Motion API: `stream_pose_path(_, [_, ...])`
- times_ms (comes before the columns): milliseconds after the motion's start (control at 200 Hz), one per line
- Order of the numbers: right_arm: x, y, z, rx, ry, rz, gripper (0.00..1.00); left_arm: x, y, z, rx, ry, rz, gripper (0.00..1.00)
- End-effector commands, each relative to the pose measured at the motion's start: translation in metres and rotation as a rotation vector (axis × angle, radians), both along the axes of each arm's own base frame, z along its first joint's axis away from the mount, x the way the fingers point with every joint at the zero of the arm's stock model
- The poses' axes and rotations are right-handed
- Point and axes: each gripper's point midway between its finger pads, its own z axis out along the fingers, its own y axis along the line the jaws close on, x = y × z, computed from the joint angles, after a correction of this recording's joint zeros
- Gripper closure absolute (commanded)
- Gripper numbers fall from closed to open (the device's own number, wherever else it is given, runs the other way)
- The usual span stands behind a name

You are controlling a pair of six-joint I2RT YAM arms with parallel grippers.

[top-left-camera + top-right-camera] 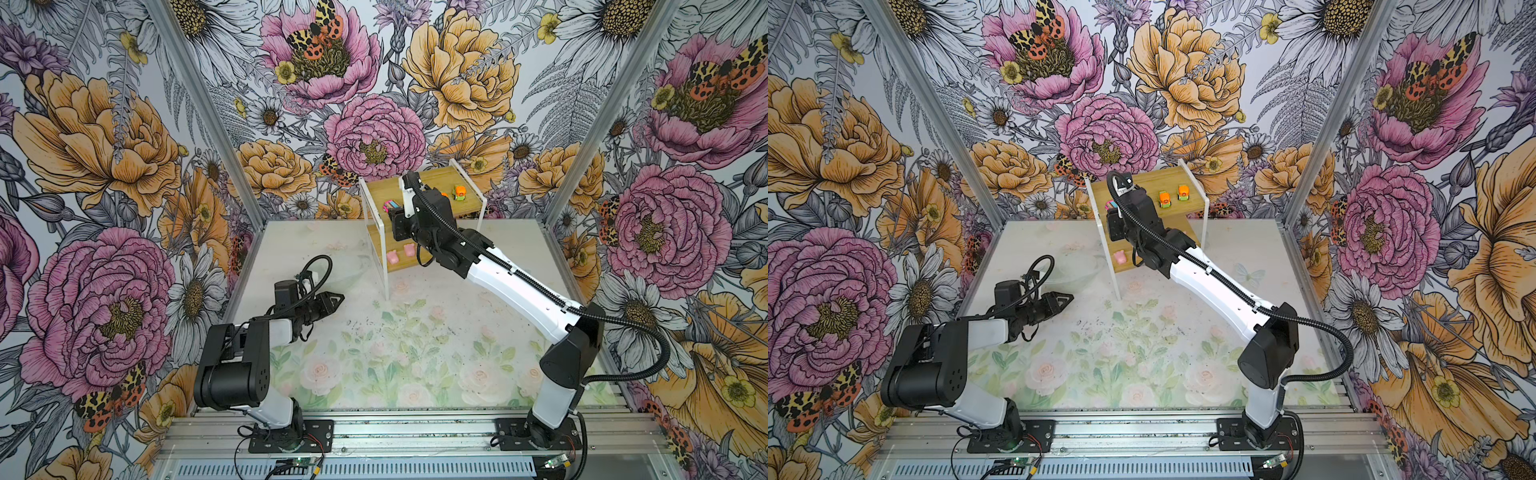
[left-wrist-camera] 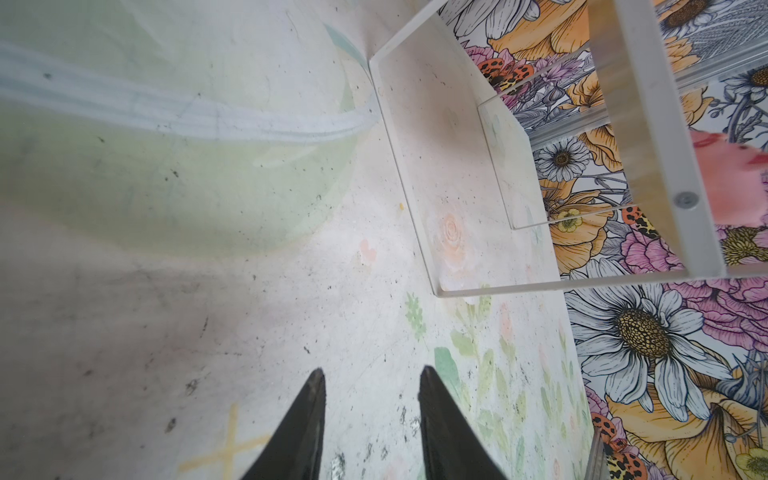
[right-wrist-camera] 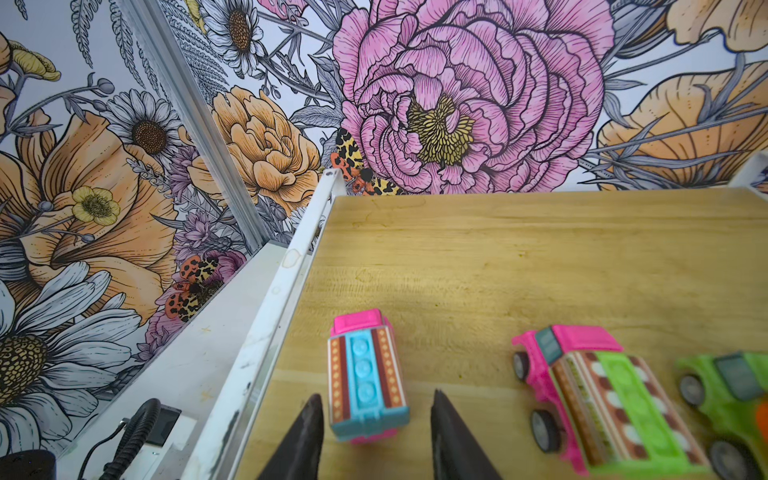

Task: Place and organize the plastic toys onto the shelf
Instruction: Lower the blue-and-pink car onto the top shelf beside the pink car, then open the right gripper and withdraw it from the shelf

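Note:
The shelf [image 1: 436, 176] stands at the back, its top bamboo board [image 3: 498, 257] under my right gripper [image 3: 376, 395]. That gripper is open. A pink car with a blue striped top [image 3: 363, 374] rests on the board between the fingertips, with a gap on each side. Beside it stand a pink car with a green striped top [image 3: 602, 395] and an orange-and-green car [image 3: 731, 395]. Both top views show two orange-and-green cars [image 1: 1164, 198] [image 1: 1182, 192] on the top board and pink pigs [image 1: 392, 257] [image 1: 408, 249] on the lower one. My left gripper [image 1: 338, 297] hovers low over the mat, open and empty.
The shelf's white frame side [image 2: 665, 124] and a blurred pink pig [image 2: 739, 174] show in the left wrist view. Aluminium posts [image 1: 203, 104] and floral walls close in the cell. A metal rail [image 1: 415, 432] carrying both arm bases runs along the front.

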Motion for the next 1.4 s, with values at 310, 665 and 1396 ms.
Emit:
stream_pose_path(310, [-0.038, -0.023, 0.042, 0.028, -0.060, 0.052, 0.43, 0.002, 0.001, 0.003, -0.016, -0.025, -0.006, 0.61])
stream_pose_path(665, [-0.081, -0.192, 0.006, -0.204, -0.127, -0.154, 0.40, 0.015, 0.006, 0.023, -0.037, -0.076, 0.023, 0.61])
stream_pose_path(1396, [-0.072, -0.314, -0.210, -0.117, -0.098, -0.332, 0.38, 0.011, 0.070, 0.114, 0.249, -0.351, 0.277, 0.01])
